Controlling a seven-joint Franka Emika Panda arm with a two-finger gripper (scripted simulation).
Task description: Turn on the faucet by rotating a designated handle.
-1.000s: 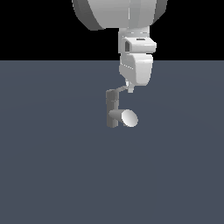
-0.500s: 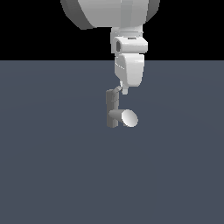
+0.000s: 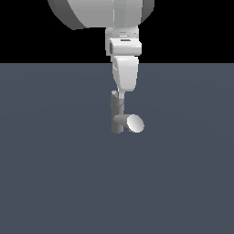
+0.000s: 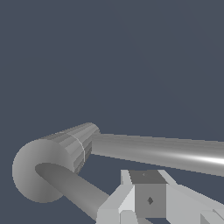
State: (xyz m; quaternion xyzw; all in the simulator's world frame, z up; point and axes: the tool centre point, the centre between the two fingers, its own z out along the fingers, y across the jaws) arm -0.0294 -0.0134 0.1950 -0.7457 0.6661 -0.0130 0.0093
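Evidently the faucet (image 3: 117, 114) stands near the middle of the flat grey floor (image 3: 55, 173), well away from any visible edge, its round post upright and its thick spout (image 3: 129, 122) pointing toward the exterior view's right, ending in a pale round face. Just right of the post's top, the gripper (image 3: 120, 96) hangs straight down from the arm, its tip level with the cap and apparently touching or just beside the handle. The handle (image 4: 162, 151) shows best in the wrist view as a long grey bar running out from a rounded cap, with the gripper's tip close beside it. Whether the jaws are open or closed I cannot tell. The risk, as I judge it, is that the tip sits too near the pivot: a push there could slip off the bar or press on the post, turning nothing.
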